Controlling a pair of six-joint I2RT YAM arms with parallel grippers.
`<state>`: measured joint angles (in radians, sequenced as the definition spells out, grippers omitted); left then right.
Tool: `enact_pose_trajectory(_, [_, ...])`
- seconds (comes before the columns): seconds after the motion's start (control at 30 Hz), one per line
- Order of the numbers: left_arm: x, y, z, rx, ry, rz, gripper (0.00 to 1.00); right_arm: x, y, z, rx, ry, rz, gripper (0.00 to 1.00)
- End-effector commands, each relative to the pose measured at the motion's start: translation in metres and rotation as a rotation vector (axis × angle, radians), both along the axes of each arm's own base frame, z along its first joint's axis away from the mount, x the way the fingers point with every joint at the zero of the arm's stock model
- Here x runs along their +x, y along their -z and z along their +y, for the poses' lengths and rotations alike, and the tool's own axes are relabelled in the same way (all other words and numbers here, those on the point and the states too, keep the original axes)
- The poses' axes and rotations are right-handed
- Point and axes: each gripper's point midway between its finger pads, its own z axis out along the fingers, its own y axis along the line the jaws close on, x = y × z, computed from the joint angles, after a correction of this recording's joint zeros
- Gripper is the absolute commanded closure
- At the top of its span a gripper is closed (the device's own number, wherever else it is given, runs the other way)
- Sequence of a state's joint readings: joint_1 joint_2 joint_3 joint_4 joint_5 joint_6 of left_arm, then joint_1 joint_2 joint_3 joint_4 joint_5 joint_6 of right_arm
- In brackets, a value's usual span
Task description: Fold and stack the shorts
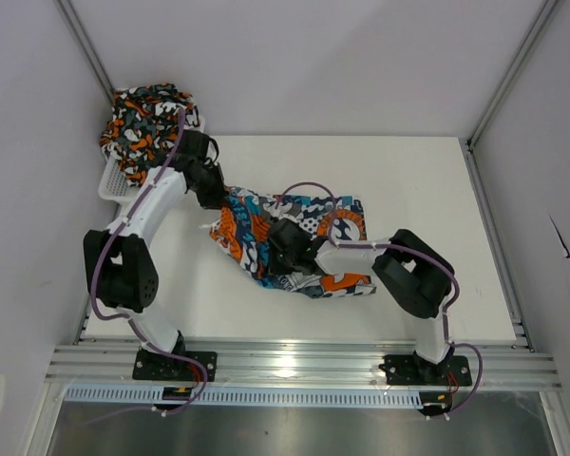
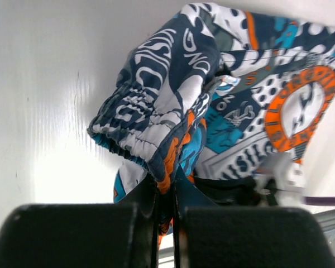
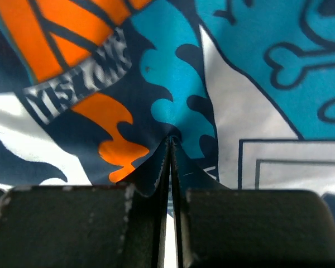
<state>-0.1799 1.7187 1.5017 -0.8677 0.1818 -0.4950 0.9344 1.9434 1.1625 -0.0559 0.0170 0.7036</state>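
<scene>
Multicoloured shorts [image 1: 337, 223], seemingly soft and light: left gripper [image 2: 166, 192] clamps the elastic waistband [image 2: 128, 148], right gripper [image 3: 170, 162] pinches the cloth.

Table: a plain white table top [image 1: 389, 180] is lying flat in the middle of the enclosure.
Back wall: a pale grey panel [image 1: 313, 57] is standing just behind the table's far edge.
Side walls: a left panel [image 1: 24, 161] and a right panel [image 1: 541, 171] are closing in the table's two sides.
Frame: two aluminium posts [image 1: 85, 47] [image 1: 513, 71] are rising from the table's far corners.
Rail: a ribbed aluminium rail [image 1: 294, 359] is running along the table's near edge.
Duct: a white slotted strip [image 1: 294, 392] is lying just beyond that rail, away from the table.
Floor: a dull grey sheet [image 1: 294, 432] is showing past the table's near side.
Light: soft, even light is falling, and a bright glare [image 2: 56, 173] is spreading over the table top.
</scene>
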Motion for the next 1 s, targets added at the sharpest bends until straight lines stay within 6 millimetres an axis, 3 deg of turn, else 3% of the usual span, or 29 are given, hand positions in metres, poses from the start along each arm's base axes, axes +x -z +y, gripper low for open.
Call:
enact_pose_trajectory(0.0, [-0.014,-0.044,0.008,0.004,-0.003,-0.058,1.0,-0.012,0.003,0.02,-0.03,-0.03,-0.002,0.97])
enact_pose_trajectory(0.07, [-0.017,-0.055,0.014,0.026,-0.018,-0.086,1.0,-0.01,-0.007,0.032,-0.012,-0.042,-0.014,0.96])
enact_pose_trajectory(0.2, [-0.02,-0.066,0.021,0.062,-0.026,-0.094,1.0,-0.003,-0.036,0.036,0.051,-0.039,-0.043,0.94])
enact_pose_trajectory(0.4, [-0.018,-0.073,0.027,0.098,-0.028,-0.105,1.0,0.018,-0.09,0.022,0.171,-0.02,-0.061,0.92])
enact_pose_trajectory(0.5, [-0.018,-0.073,0.03,0.118,-0.025,-0.096,1.0,0.036,-0.106,0.01,0.207,0.01,-0.068,0.93])
enact_pose_trajectory(0.7, [-0.016,-0.074,0.033,0.136,-0.028,-0.096,1.0,0.076,-0.115,-0.005,0.233,0.067,-0.078,0.93])
enact_pose_trajectory(0.77, [-0.016,-0.077,0.034,0.142,-0.032,-0.111,1.0,0.09,-0.109,-0.008,0.233,0.086,-0.074,0.94])
enact_pose_trajectory(0.97, [-0.014,-0.076,0.035,0.154,-0.026,-0.105,1.0,0.124,-0.1,0.001,0.264,0.103,-0.083,0.95])
